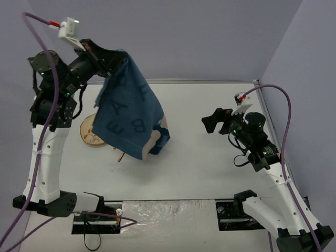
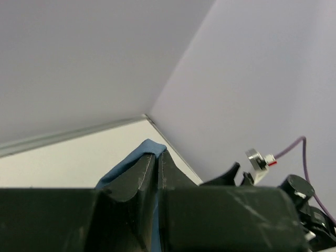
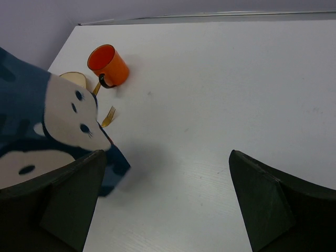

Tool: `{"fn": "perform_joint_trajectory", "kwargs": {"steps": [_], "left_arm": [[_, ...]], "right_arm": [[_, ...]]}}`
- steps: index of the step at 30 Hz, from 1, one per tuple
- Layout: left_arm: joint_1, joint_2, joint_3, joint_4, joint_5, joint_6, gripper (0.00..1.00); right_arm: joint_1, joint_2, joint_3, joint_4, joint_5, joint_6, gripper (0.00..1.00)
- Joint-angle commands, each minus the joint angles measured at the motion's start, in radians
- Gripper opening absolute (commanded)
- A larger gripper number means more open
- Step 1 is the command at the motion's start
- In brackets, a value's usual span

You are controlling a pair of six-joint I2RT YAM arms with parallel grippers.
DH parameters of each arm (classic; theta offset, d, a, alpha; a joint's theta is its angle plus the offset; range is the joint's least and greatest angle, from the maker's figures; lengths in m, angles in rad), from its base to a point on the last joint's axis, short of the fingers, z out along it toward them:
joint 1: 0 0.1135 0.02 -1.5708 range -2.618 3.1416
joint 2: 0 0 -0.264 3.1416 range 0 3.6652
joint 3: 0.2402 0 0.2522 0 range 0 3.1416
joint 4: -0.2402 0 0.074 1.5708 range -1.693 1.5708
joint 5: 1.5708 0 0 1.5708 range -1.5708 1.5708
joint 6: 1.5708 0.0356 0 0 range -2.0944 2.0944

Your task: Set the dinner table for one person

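Left gripper point(image 1: 111, 55) clamped on cloth point(image 1: 128, 113), which hangs below it over the desk point(image 1: 210, 168), part-covering the plate point(image 1: 86, 132). Right gripper point(image 1: 211, 124) spread wide, empty, well apart.

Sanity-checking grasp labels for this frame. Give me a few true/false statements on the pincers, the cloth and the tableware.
1. The left pincer is shut on the dark blue printed cloth, which hangs from it. True.
2. The right pincer grips the orange mug. False: it is open and empty; the mug stands on the white tabletop.
3. In the top view the cloth hides part of the round beige plate. True.
4. The gold-coloured fork sits in the mug. False: it lies on the tabletop.
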Motion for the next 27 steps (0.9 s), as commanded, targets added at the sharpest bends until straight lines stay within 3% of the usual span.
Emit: {"fn": "perform_joint_trajectory", "kwargs": {"steps": [1, 6, 10, 13, 19, 23, 27], "left_arm": [[-0.180, 0.109, 0.036, 0.036, -0.073, 0.020, 0.00], [-0.408, 0.260, 0.270, -0.084, -0.096, 0.110, 0.00], [-0.439, 0.215, 0.183, -0.056, -0.111, 0.133, 0.00], [-0.438, 0.058, -0.189, 0.070, -0.206, 0.132, 0.00], [-0.438, -0.123, -0.706, 0.128, -0.412, 0.110, 0.00], [-0.438, -0.175, -0.947, 0.153, -0.481, 0.063, 0.00], [-0.439, -0.203, -1.097, 0.147, -0.477, 0.029, 0.04]], "right_arm": [[0.004, -0.020, 0.037, 0.054, 0.028, 0.016, 1.00], [0.004, -0.063, 0.029, 0.007, 0.077, 0.000, 1.00], [0.004, -0.086, 0.014, -0.013, 0.094, -0.004, 1.00], [0.004, -0.096, -0.018, -0.036, 0.127, -0.010, 1.00], [0.004, -0.087, -0.093, -0.067, 0.209, 0.026, 1.00], [0.003, -0.065, -0.156, -0.068, 0.289, 0.074, 1.00], [0.001, 0.016, -0.201, -0.068, 0.384, 0.121, 1.00]]}}
